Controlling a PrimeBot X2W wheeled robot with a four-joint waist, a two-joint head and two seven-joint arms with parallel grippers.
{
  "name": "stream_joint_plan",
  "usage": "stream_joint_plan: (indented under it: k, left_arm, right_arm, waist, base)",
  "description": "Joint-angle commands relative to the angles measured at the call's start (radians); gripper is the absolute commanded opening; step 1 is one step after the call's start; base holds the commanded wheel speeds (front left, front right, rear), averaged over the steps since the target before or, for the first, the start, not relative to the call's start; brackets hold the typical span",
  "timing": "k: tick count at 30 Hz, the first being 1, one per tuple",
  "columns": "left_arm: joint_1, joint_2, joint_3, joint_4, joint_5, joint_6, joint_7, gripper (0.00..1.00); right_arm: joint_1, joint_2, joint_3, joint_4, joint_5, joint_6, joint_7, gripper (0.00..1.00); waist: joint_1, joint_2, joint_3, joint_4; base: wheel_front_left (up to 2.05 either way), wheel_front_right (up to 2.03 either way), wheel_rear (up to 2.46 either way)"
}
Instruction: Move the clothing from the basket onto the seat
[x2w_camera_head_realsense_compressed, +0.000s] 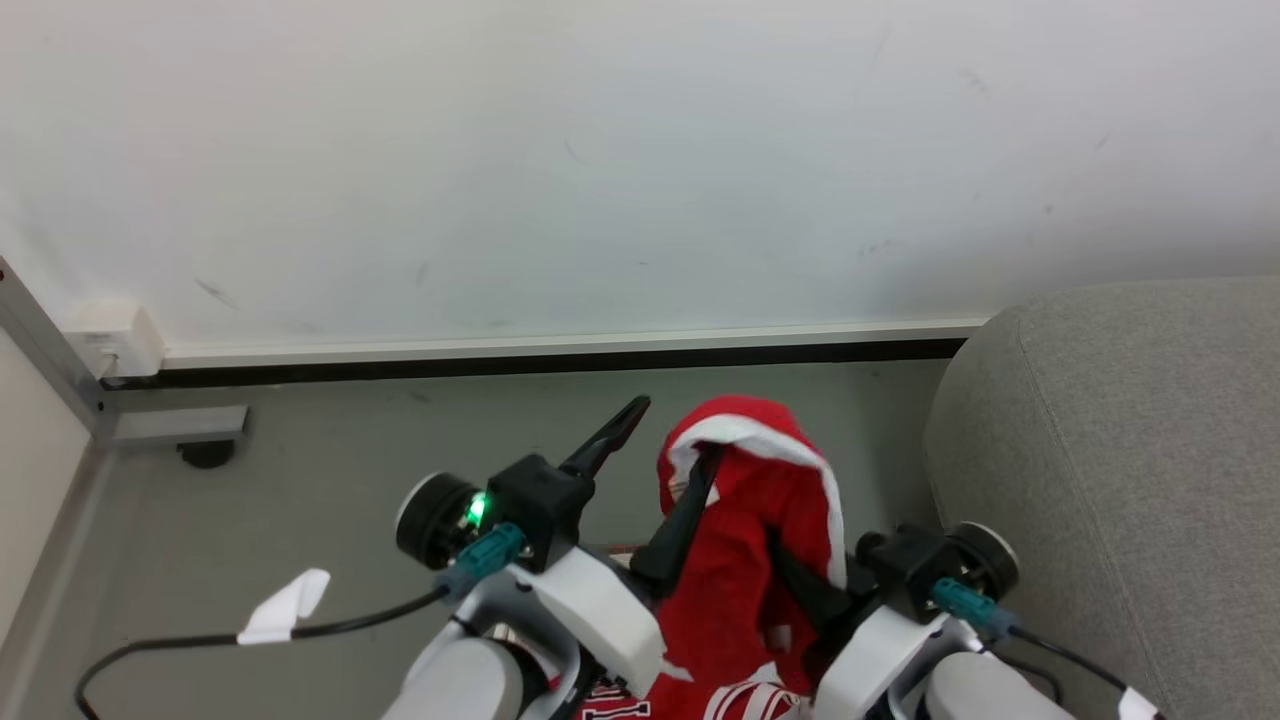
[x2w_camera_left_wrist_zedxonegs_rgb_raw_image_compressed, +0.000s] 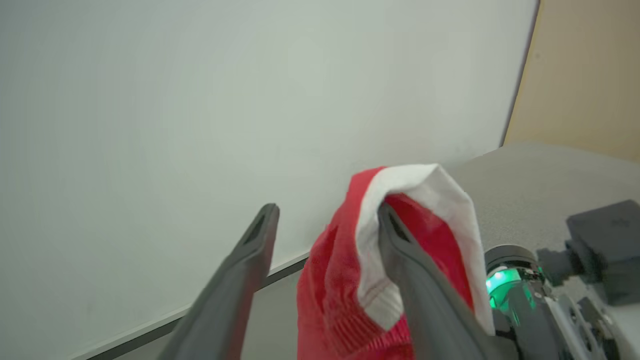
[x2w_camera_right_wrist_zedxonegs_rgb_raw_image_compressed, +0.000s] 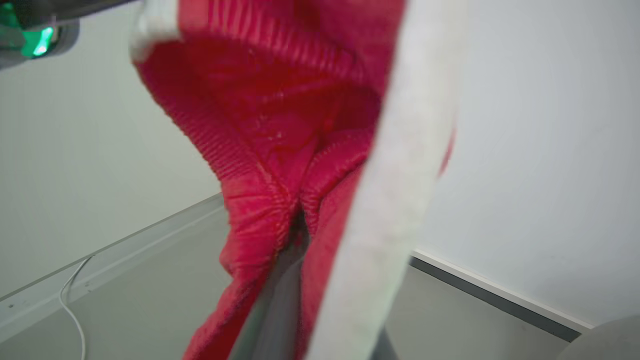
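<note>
Behind, white wall (x2w_camera_head_realsense_compressed: 600, 150); below it, grey floor (x2w_camera_head_realsense_compressed: 300, 520). At the right of the head view, the seat (x2w_camera_head_realsense_compressed: 1120, 450): a rounded grey corner, near the load but not under it.

Between both arms, the clothing (x2w_camera_head_realsense_compressed: 750, 540): red with white trim, held up in the air, left of the seat and not touching it. More red-and-white fabric at the bottom edge of the head view; cannot tell whether joined to the lifted piece.

On the right gripper (x2w_camera_right_wrist_zedxonegs_rgb_raw_image_compressed: 297, 240): clenched, pinching a fold of the red cloth. On the left gripper (x2w_camera_left_wrist_zedxonegs_rgb_raw_image_compressed: 327, 207): released, jaws spread wide, yet one finger (x2w_camera_left_wrist_zedxonegs_rgb_raw_image_compressed: 415, 280) stands inside the white-edged opening, cloth draped over it like a hood.

Risks, as a judgement:
- Likely snags on that hooked finger if the left arm pulls off sideways, tugging the garment out of its single pinch.
- Hangs from one small fold only, so may slip during a fast swing toward the seat.
- Could also fall short, onto the floor beside the seat's edge.
- Safer to draw the finger out along its own length first.
</note>
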Motion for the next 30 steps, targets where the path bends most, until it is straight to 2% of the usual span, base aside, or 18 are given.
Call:
stream_joint_plan:
  k: [1,6,13,23,30]
  left_arm:
    - [0.019,0.005,0.001,0.015,0.012,0.003,-0.014,1.00]
    - [0.043,0.006,-0.013,0.072,0.009,0.001,-0.053,1.00]
    - [0.061,0.004,-0.028,0.114,0.004,0.001,-0.079,1.00]
    - [0.063,-0.006,-0.059,0.145,0.006,0.000,-0.104,1.00]
    - [0.060,-0.018,-0.090,0.156,0.012,-0.006,-0.127,1.00]
  right_arm:
    - [0.012,-0.018,-0.012,-0.002,0.001,-0.002,0.001,0.00]
    - [0.013,-0.047,-0.074,-0.022,0.005,-0.002,0.001,0.00]
    - [0.027,-0.078,-0.153,-0.064,-0.010,-0.002,0.001,0.00]
    - [0.081,-0.146,-0.257,-0.136,-0.035,-0.002,0.001,0.00]
    - [0.124,-0.170,-0.314,-0.210,-0.052,-0.002,0.001,0.00]
  waist:
    - [-0.0001,-0.0001,-0.001,-0.001]
    - [-0.0001,-0.0001,-0.003,-0.017]
    - [-0.0001,-0.0001,0.002,-0.081]
    - [-0.0001,-0.0001,0.022,-0.225]
    - [-0.0001,-0.0001,0.055,-0.331]
  base:
    - [0.00,0.00,0.00]
    - [0.00,0.00,0.00]
    - [0.00,0.00,0.00]
    - [0.00,0.00,0.00]
    - [0.00,0.00,0.00]
